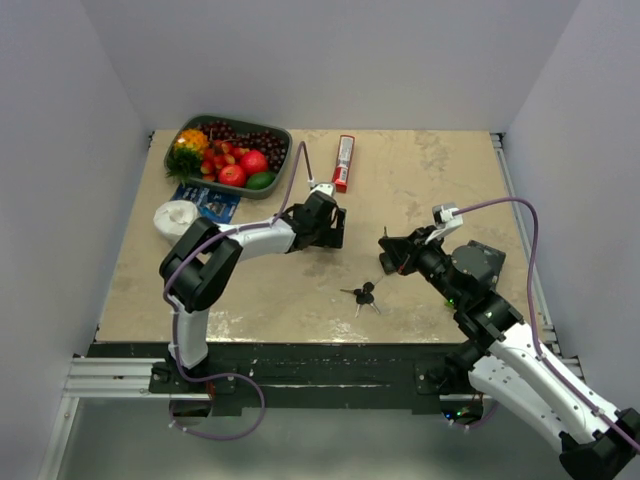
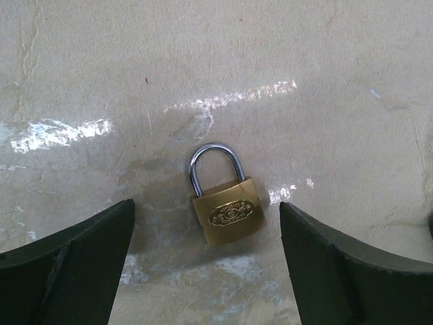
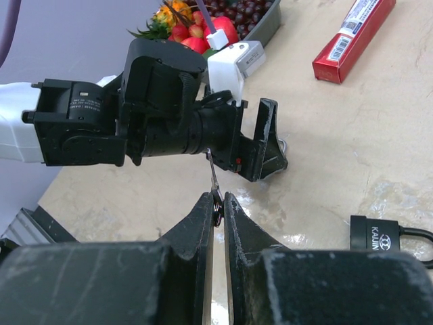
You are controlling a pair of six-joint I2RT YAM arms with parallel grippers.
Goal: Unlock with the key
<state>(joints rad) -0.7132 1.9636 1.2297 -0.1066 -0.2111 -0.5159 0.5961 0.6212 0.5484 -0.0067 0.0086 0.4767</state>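
A small brass padlock [image 2: 226,210] lies flat on the table with its shackle pointing away. My left gripper [image 2: 206,227] is open and hovers low over it, a finger on either side and touching nothing; it also shows in the top view [image 1: 325,222]. My right gripper [image 3: 218,200] is shut on a small silver key [image 3: 212,177], whose thin blade points toward the left gripper. The bunch of black-headed keys [image 1: 362,296] lies on the table just below my right gripper [image 1: 392,255]; I cannot tell if it is linked to the held key. A black padlock [image 3: 387,237] lies at the right.
A grey tray [image 1: 176,152] of fruit stands at the back left. A red box [image 1: 344,163] lies behind the left gripper. A white roll [image 1: 177,217] and a blue packet [image 1: 207,202] lie at the left. White walls enclose the table.
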